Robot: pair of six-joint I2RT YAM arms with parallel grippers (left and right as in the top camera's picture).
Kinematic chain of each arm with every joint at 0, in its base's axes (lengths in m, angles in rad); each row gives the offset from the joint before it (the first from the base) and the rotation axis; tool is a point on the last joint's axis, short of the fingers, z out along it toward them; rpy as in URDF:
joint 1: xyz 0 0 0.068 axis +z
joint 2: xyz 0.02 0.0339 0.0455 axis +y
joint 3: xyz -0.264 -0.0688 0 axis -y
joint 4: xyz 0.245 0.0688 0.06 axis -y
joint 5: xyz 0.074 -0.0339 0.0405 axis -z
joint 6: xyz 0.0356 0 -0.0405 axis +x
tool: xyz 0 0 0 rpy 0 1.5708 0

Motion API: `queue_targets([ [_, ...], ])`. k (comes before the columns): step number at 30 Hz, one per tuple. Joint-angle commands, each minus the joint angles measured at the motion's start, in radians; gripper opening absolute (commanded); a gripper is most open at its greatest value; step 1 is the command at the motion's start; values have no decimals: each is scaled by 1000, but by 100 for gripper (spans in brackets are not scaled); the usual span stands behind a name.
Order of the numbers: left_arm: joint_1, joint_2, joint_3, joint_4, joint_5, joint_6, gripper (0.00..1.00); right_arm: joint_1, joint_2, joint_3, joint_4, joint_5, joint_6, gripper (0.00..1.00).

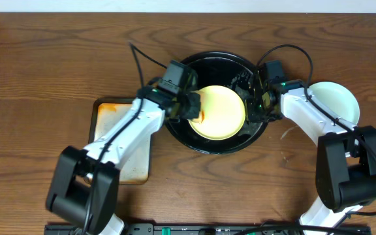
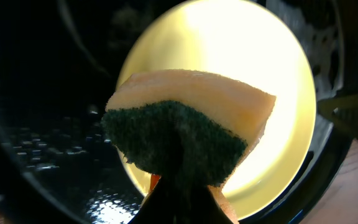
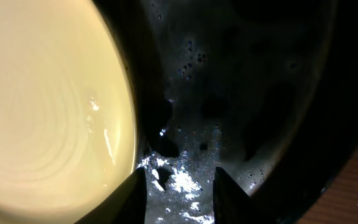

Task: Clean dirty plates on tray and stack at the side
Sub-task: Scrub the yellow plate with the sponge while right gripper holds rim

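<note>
scrubbing: left gripper [image 1: 191, 104] clamped on sponge [image 2: 191, 124] over smeared yellow plate [image 1: 220, 112] in black tray [image 1: 219, 65]; right gripper [image 3: 179, 186], fingers parted and empty, beside plate rim, likely to brace it.

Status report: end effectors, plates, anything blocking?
Left end effector shut on sponge, over yellow plate in tray. Right end effector open at plate's right rim. One pale plate aside, right. Nothing blocking.
</note>
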Motion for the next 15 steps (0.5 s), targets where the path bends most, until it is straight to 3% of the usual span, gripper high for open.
queue_targets([
  [1,-24,35,21,21,10,-34,7,3,-71,25,12,-30,-11,35],
  [7,-34,61,20,54,10,-114,8,23,-37,22,48,-69,-11,34],
  [15,-38,61,20,64,21,-185,7,48,50,22,100,-67,9,22],
])
